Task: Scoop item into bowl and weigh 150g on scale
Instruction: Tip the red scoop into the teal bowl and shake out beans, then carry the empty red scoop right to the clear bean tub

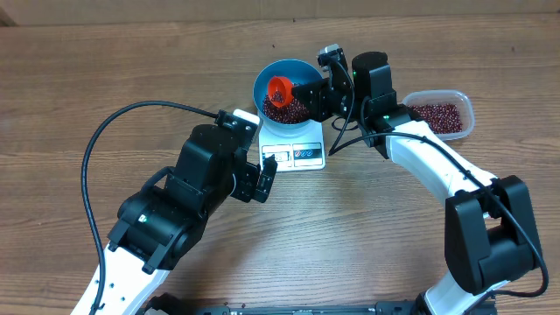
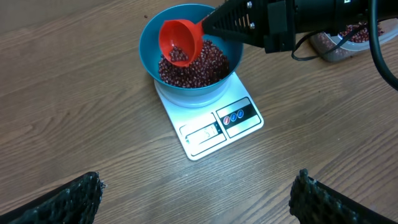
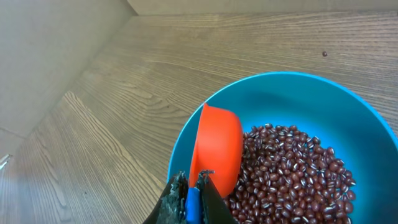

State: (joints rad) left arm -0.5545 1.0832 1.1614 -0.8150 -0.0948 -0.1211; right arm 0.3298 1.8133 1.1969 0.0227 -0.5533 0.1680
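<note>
While the right gripper (image 1: 308,90) clamps the red-orange scoop (image 1: 279,88), beans (image 1: 296,110) sit in the blue bowl (image 1: 262,77).
The bowl rests on the white scale (image 1: 297,154) near the tabletop's (image 1: 105,70) far edge; the left gripper (image 1: 268,175) gapes wide.

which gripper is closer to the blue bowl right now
Right. The right gripper holds the red scoop over the blue bowl; the left gripper hangs open beside the scale, apart from the bowl.
</note>
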